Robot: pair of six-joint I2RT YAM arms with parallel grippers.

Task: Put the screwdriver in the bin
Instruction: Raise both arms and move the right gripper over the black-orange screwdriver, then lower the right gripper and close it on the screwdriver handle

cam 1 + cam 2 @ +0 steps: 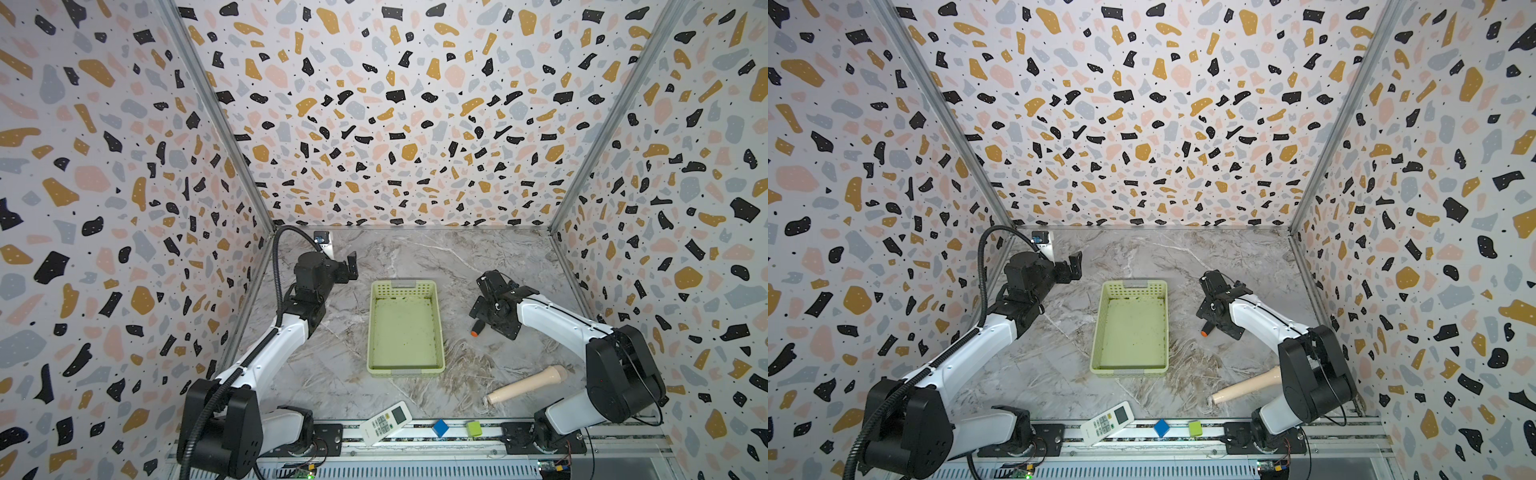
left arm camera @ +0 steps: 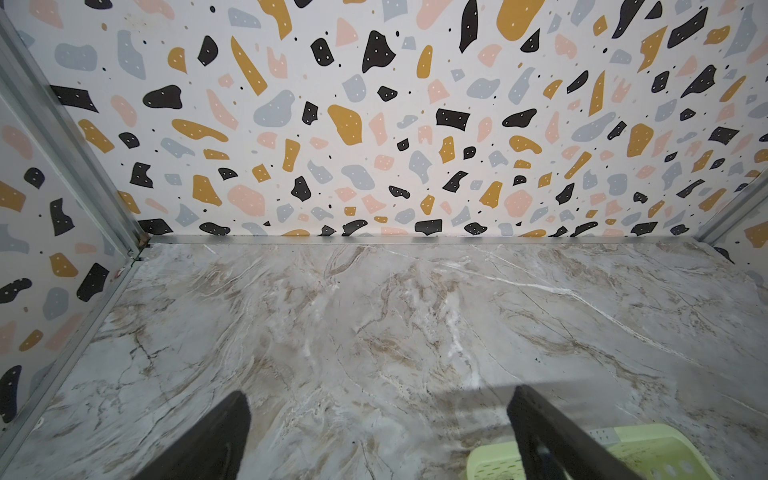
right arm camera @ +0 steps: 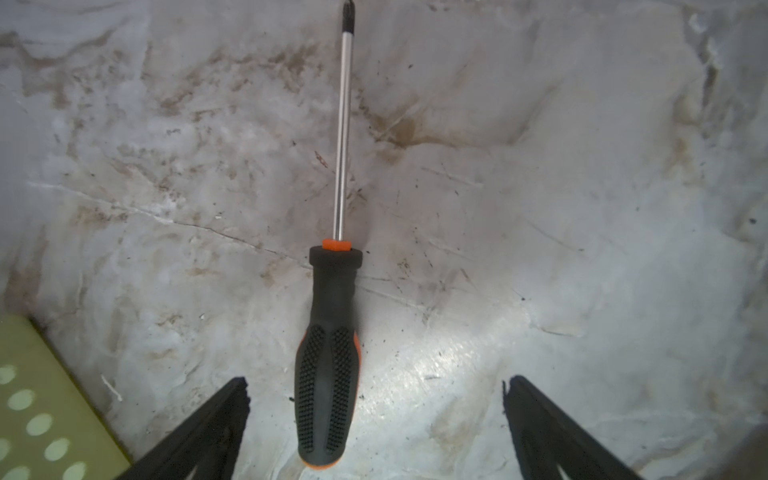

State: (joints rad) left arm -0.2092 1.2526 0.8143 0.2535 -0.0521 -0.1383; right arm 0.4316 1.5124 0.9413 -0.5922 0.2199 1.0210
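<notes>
The screwdriver lies flat on the marble-patterned surface, outside the bin and to its right in both top views, near it but not touching. In the top views only its orange end and a bit of black grip show; the rest is hidden under the right arm's wrist. The right wrist view shows all of it: black grip with an orange collar and a thin metal shaft with a dark tip.

The right tool hangs over the butt end of the grip with its jaws spread wide. One finger stands on each side of the grip and neither touches it. A corner of the bin shows beside one finger.

The bin sits mid-surface with nothing inside. The left tool is raised near the far left corner, jaws wide and holding nothing.

Near the front edge lie a wooden handle, a remote, a blue block and a green block.
</notes>
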